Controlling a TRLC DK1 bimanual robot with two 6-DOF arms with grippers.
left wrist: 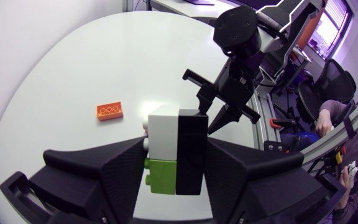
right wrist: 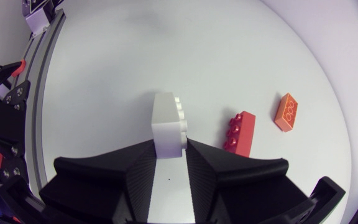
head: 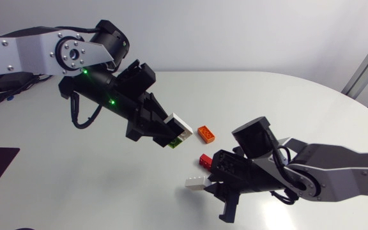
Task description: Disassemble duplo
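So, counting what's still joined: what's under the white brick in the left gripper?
A lime-green brick sits directly beneath the white brick, with a black block beside both. The left gripper hides the outer sides of this stack.

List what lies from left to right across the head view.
Left arm's silver link → stack of white, black and green bricks in the left gripper → orange brick → right arm's silver link. The red brick and the white brick in the right gripper overlap the orange one: left out.

Two white bricks [head: 181, 122] [head: 197, 183], one red [head: 204, 160], one orange [head: 206, 133]
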